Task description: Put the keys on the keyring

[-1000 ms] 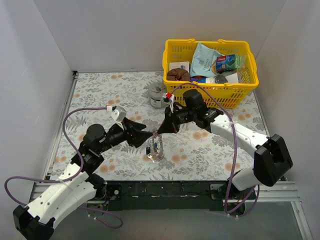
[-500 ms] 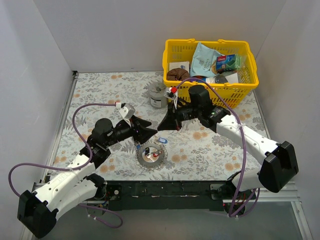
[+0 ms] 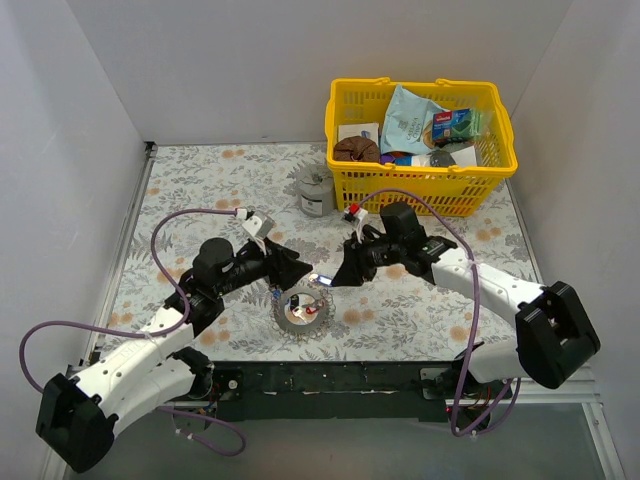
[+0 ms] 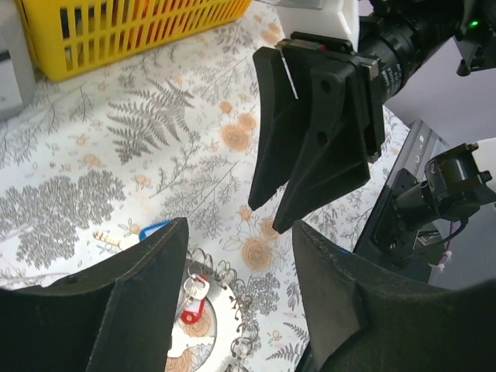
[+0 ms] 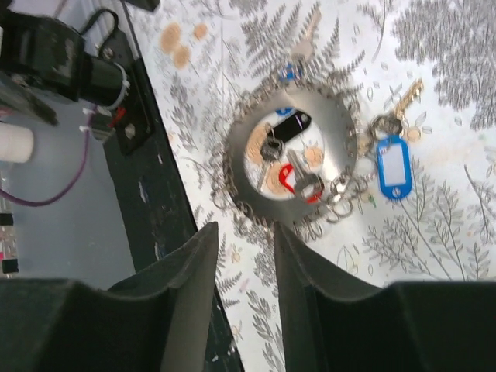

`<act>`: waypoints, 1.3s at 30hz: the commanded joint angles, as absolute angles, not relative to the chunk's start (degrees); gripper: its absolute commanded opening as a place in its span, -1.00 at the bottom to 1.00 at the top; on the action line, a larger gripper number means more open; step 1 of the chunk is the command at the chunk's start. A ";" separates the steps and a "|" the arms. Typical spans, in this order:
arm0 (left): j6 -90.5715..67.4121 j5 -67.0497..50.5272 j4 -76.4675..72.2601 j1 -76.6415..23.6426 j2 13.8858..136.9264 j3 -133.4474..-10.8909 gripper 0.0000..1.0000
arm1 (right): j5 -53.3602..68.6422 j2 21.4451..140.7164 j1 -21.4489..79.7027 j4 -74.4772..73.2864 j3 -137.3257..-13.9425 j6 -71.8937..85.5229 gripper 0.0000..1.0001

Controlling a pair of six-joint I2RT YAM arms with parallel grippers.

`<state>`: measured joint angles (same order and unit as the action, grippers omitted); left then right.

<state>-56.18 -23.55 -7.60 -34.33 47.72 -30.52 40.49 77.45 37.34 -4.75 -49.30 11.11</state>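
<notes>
Keyring (image 3: pixel 303 308) is lying flat on the flowered table (image 3: pixel 200 190) at six o'clock, close to the near edge, a flat grey circle edged with small wire loops, a few keys with red and black tags inside it. We are watching the left gripper (image 3: pixel 303 272) hovering at eleven o'clock of the ring, its fingers spread wide with nothing between them. The right gripper (image 3: pixel 338 278) is hanging at one o'clock of it, fingers parted only a little and also empty.

A blue tag (image 5: pixel 394 167) is sitting just beside the ring's outer edge, with a gold key (image 5: pixel 408 97) a bit beyond it. We are not able to tell whether either is threaded on.

We are seeing a few ways this could slip:
- **Collision:** the two grippers are working very near each other, so a careless descent could knock them together.
- **Missed pinch:** the loop is thin and flat, so fingers could scrape the table and miss it.
- **Ring sliding off:** a nudge toward six o'clock could send it over the edge.
- **Keys spilling:** lifting from one side could let the strung keys slide round and drop off an open end.
</notes>
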 commanded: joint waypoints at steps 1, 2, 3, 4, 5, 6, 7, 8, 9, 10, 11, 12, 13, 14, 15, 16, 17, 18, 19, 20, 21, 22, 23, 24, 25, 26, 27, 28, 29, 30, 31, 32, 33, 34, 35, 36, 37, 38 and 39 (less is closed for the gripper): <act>-58.35 -22.50 -5.01 -34.19 49.04 -29.01 0.11 | 38.67 77.52 37.26 -0.79 -44.67 11.17 -0.08; -58.97 -21.98 -4.92 -34.19 49.48 -28.31 0.11 | 38.41 78.30 37.27 -0.53 -43.69 10.81 -0.06; -59.93 -21.71 -4.83 -34.10 49.74 -28.04 0.11 | 37.97 78.66 37.27 -0.53 -42.81 10.72 -0.01; -60.46 -21.53 -4.66 -34.10 49.92 -27.69 0.11 | 38.06 79.18 37.27 1.30 -41.24 10.64 0.01; -60.90 -20.75 -4.31 -34.19 50.18 -27.25 0.11 | 38.14 80.41 37.27 2.01 -40.79 10.20 0.02; -61.52 -20.31 -4.05 -34.10 50.53 -27.25 0.11 | 37.88 81.12 37.44 2.20 -40.52 9.93 0.04; -62.39 -19.95 -3.61 -34.19 50.71 -27.16 0.11 | 37.71 81.73 37.62 2.55 -40.17 9.76 0.05; -62.66 -19.78 -3.69 -34.19 50.71 -26.98 0.11 | 37.62 83.22 38.05 3.24 -39.82 9.32 0.05; -63.10 -19.43 -3.78 -34.10 50.71 -26.63 0.11 | 37.10 83.93 38.32 3.51 -39.81 9.14 0.07; -63.63 -19.51 -3.95 -34.19 50.71 -26.54 0.11 | 36.92 85.33 38.84 3.95 -39.73 9.05 0.08; -63.72 -19.51 -4.13 -34.19 50.71 -26.37 0.11 | 36.74 85.86 39.11 4.91 -39.81 8.97 0.09; -63.98 -19.42 -4.13 -34.19 50.71 -26.28 0.11 | 35.87 86.48 39.37 5.27 -39.99 8.96 0.14; -64.16 -19.42 -4.13 -34.19 50.71 -26.19 0.11 | 35.34 87.79 39.81 5.80 -39.99 8.96 0.15; -64.16 -19.51 -4.13 -34.10 50.71 -26.10 0.11 | 35.07 88.32 39.90 6.50 -40.25 8.96 0.16; -64.16 -19.60 -4.04 -34.10 50.89 -26.19 0.11 | 34.55 88.94 39.99 6.68 -40.43 8.88 0.18; -64.33 -19.77 -3.87 -34.10 50.80 -26.19 0.11 | 34.37 90.25 39.99 7.03 -40.52 8.88 0.19; -64.34 -19.95 -3.78 -34.10 50.80 -26.19 0.11 | 34.37 90.87 39.99 7.64 -40.60 8.79 0.19; -64.34 -19.95 -3.87 -34.19 50.71 -26.19 0.11 | 34.71 91.49 40.08 7.73 -40.95 8.70 0.19; -64.25 -19.78 -3.69 -34.19 50.71 -26.28 0.11 | 34.80 92.54 40.17 8.00 -41.04 8.70 0.19; -64.16 -19.78 -3.60 -34.19 50.71 -26.28 0.11 | 34.89 93.16 40.34 8.43 -41.13 8.61 0.18; -64.07 -19.86 -3.52 -34.19 50.63 -26.45 0.11 | 34.54 93.69 40.43 8.52 -41.31 8.53 0.17; -63.99 -19.60 -3.43 -34.19 50.63 -26.37 0.11 | 34.28 94.74 40.69 8.61 -41.40 8.61 0.17; -63.81 -19.51 -3.43 -34.10 50.63 -26.45 0.11 | 34.10 95.27 40.69 8.79 -41.57 8.61 0.15; -63.81 -19.51 -3.34 -34.19 50.71 -26.46 0.11 | 34.01 95.71 40.78 8.96 -41.66 8.70 0.11; -63.72 -19.51 -3.25 -34.19 50.63 -26.54 0.11 | 33.93 96.41 40.87 9.23 -41.83 8.96 0.08; -63.63 -19.42 -3.25 -34.19 50.71 -26.63 0.12 | 34.10 96.68 40.87 9.84 -41.92 9.05 0.06; -63.72 -19.34 -3.16 -34.10 50.71 -26.72 0.12 | 34.45 96.85 40.96 10.02 -42.01 9.23 -0.02; -63.72 -19.42 -3.08 -34.19 50.80 -26.72 0.11 | 34.80 97.38 41.13 10.28 -42.27 9.32 -0.11; -63.63 -19.25 -2.99 -34.10 50.80 -26.81 0.12 | 35.07 97.56 41.22 10.37 -42.54 9.23 -0.25; -63.63 -19.25 -2.99 -34.19 50.80 -26.72 0.11 | 35.94 97.82 41.22 10.37 -42.80 9.32 -0.58; -63.63 -19.16 -2.81 -34.10 50.80 -26.81 0.12 | 36.38 98.08 41.31 10.28 -43.06 9.23 -0.76; -63.55 -18.99 -2.73 -34.19 50.89 -26.72 0.12 | 36.56 97.82 41.31 10.20 -43.24 9.23 -0.95; -63.46 -18.90 -2.64 -34.19 50.89 -26.81 0.12 | 36.82 97.39 41.40 10.11 -43.24 9.23 -0.97; -63.37 -18.90 -2.46 -34.10 50.89 -26.72 0.12 | 36.91 95.73 41.31 10.02 -43.16 9.23 -0.97; -63.28 -18.72 -2.46 -34.10 50.89 -26.81 0.12 | 37.00 94.58 41.40 9.06 -43.33 8.97 -0.97; -63.28 -18.55 -2.37 -34.10 50.89 -26.63 0.12 | 37.35 93.35 41.31 8.27 -43.68 8.09 -0.97; -63.19 -18.54 -2.20 -34.10 50.80 -26.54 0.12 | 37.70 90.47 41.40 7.39 -43.94 7.39 -0.97; -63.19 -18.46 -2.11 -34.10 50.80 -26.54 0.12 | 38.05 88.87 41.31 5.29 -44.99 6.69 -0.97; -63.19 -18.37 -2.11 -34.10 50.71 -26.28 0.12 | 38.14 87.38 41.31 3.97 -45.78 4.85 -0.97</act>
